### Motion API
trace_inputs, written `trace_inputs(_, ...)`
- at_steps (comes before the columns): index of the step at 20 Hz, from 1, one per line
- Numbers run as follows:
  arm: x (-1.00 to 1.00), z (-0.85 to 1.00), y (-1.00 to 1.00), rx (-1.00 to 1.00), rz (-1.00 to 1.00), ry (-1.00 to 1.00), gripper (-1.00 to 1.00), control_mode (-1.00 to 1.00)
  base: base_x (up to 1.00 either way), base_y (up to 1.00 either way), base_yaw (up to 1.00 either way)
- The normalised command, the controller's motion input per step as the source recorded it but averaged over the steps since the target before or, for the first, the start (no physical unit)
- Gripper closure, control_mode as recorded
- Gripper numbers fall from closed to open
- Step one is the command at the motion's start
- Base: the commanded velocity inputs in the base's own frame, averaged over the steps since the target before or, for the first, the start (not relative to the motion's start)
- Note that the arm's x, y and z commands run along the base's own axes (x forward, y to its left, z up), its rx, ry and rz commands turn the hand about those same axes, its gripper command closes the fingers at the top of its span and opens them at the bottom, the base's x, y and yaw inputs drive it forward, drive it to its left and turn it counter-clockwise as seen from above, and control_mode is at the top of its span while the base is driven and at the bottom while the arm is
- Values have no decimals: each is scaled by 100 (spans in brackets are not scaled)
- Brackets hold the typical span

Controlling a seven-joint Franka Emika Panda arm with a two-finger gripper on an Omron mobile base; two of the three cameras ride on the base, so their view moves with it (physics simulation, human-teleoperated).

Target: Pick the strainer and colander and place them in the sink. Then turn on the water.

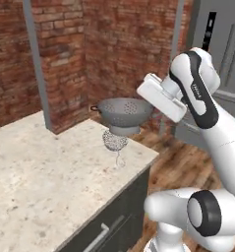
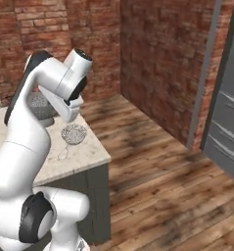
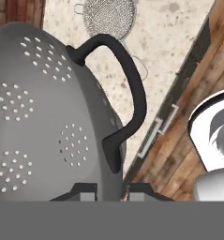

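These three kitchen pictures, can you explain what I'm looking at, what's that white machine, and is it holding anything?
The white machine is a robot arm with a two-finger gripper. Two pictures come from cameras behind it, left and right; the third looks along its hand. It has shut its gripper on the rim of the colander, a grey holed bowl with dark handles, raised above the counter. The strainer, a small wire-mesh basket, lies on the counter near its corner, below the colander.

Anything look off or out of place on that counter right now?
The colander is off the counter, hanging tilted from the gripper, which is shut on its rim. That fits a lift. The strainer sits near the counter's corner, close to the edge. Nothing spilled.
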Motion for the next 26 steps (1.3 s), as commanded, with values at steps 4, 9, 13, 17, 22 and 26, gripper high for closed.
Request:
trace_inputs(4, 0, 0, 0, 0, 0, 0, 100, 100, 0, 0, -100)
trace_inputs(9, 0, 0, 0, 0, 0, 0, 100, 100, 0, 0, -100)
trace_inputs(13, 0, 0, 0, 0, 0, 0, 100, 100, 0, 0, -100)
trace_inputs(17, 0, 0, 0, 0, 0, 0, 100, 100, 0, 0, -100)
trace_inputs(22, 0, 0, 0, 0, 0, 0, 100, 100, 0, 0, -100)
trace_inputs(26, 0, 0, 0, 0, 0, 0, 100, 100, 0, 0, -100)
